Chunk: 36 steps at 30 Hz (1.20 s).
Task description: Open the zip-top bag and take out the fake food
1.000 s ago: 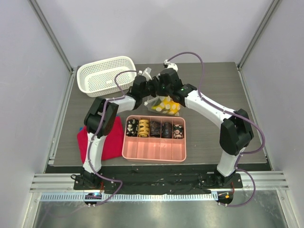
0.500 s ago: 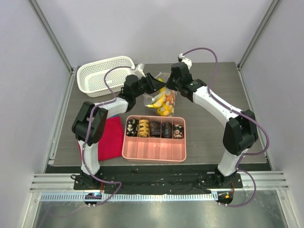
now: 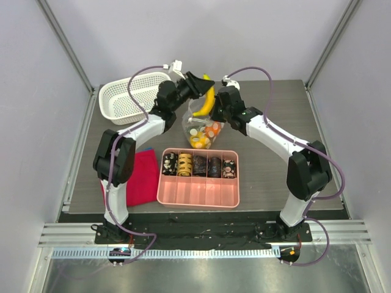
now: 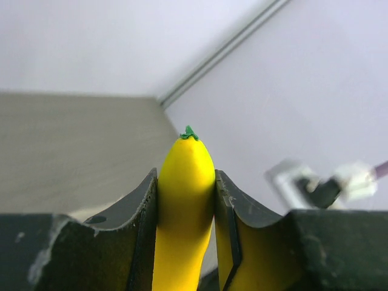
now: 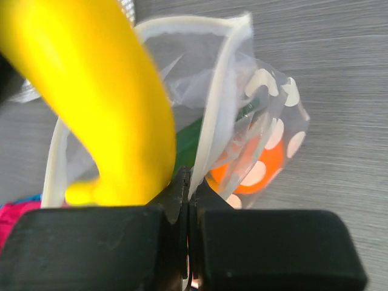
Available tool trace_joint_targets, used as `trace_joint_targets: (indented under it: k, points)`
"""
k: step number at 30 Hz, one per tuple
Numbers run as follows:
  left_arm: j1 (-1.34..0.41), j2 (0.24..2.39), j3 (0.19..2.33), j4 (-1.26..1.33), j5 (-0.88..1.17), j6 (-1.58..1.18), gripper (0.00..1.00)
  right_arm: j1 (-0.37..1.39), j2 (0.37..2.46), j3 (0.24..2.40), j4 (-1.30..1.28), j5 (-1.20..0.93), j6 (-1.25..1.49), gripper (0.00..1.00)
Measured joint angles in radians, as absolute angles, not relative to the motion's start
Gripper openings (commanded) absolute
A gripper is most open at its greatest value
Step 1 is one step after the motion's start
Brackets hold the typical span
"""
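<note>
Removal was underway: the left gripper point(image 4: 185, 200) clenched the banana point(image 3: 208, 99), the zip-top bag point(image 5: 273, 109) just below it (rim pinched in the right gripper point(image 5: 188, 188)); next it needed carrying aside.

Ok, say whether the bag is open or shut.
Open: the zip-top bag's rim gapes in a loop, right pincer pinching one side, left pincer holding the banana at its mouth.

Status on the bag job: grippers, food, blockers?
Left gripper shut on banana, raised at mouth of bag. Right gripper shut on bag rim. Orange pieces inside bag. Nothing blocking.
</note>
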State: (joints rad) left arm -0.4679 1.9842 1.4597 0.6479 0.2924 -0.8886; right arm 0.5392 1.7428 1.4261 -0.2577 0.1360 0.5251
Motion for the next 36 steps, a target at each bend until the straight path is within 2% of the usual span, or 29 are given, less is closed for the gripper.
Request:
trace_joint_targets:
  k: [4, 12, 20, 25, 36]
  points:
    - [-0.455, 2.0, 1.49, 0.754, 0.251, -0.939, 0.0, 0.561, 1.742, 1.426, -0.253, 0.105, 0.517, 0.01]
    - [-0.44, 2.033, 1.422, 1.019, 0.125, -1.081, 0.0, 0.57, 1.74, 1.445, -0.273, 0.128, 0.474, 0.01]
    - [-0.393, 2.134, 1.446, 1.238, 0.027, -1.362, 0.0, 0.572, 1.74, 1.454, -0.307, 0.171, 0.443, 0.01]
    - [-0.282, 2.134, 1.429, 1.251, 0.049, -1.439, 0.0, 0.572, 1.74, 1.464, -0.334, 0.2, 0.442, 0.01]
    - [0.004, 2.053, 1.407, 1.189, 0.235, -1.407, 0.0, 0.58, 1.732, 1.466, -0.347, 0.228, 0.439, 0.01]
